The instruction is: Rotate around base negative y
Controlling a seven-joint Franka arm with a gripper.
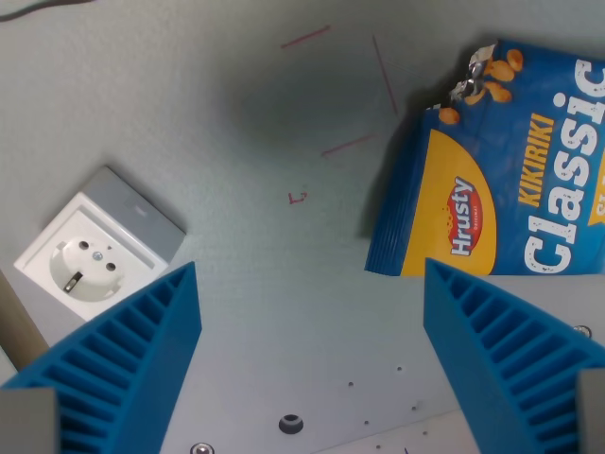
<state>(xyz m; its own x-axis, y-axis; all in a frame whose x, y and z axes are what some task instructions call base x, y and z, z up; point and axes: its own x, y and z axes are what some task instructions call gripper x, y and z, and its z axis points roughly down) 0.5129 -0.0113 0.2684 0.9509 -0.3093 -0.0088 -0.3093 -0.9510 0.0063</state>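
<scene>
The gripper stands wide open with nothing between its blue ribbed fingers, hovering over bare grey table. The task names no object, only a rotation. A Hrusty Kikiriki Classic peanut bag lies at two o'clock, long axis running toward three; a white socket sits at nine o'clock, both clear of the fingers

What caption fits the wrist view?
Open tool above a table, socket left, snack bag right.
</scene>
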